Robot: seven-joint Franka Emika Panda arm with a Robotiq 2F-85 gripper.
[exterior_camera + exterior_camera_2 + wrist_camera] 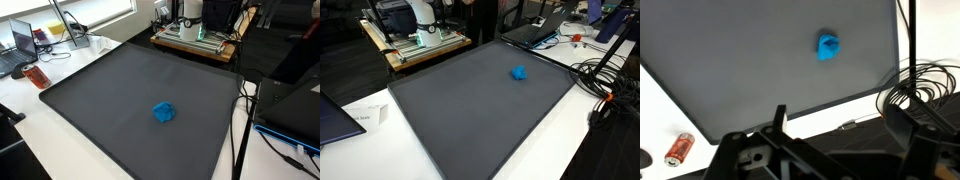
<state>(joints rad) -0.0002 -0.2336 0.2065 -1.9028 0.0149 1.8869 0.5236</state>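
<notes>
i am hanging high over the mat [740,60], and my gripper [840,128] is showing at 6 o'clock in the wrist view. my jaws are standing wide apart, one finger [778,120] at 7 o'clock and the other at 5 o'clock. nothing is sitting between them, so i am holding nothing and touching nothing.

the cloth [828,46] is lying on the mat at 12 o'clock from my jaws, well apart from them. it is blue and is sitting alone, nearer the mat's 3 o'clock edge than its middle. in an exterior view the cloth [165,113] is resting toward 5 o'clock of the mat's middle. in an exterior view the cloth [520,72] is resting toward 2 o'clock, near the mat's far edge.

the mat is covering most of the table [60,140]. a can [680,148] is lying on its side on the table at 8 o'clock in the wrist view, just off the mat. cables [925,85] are coiling on the table at 3 o'clock, beside the mat's edge. my gripper is not showing in either exterior view.
</notes>
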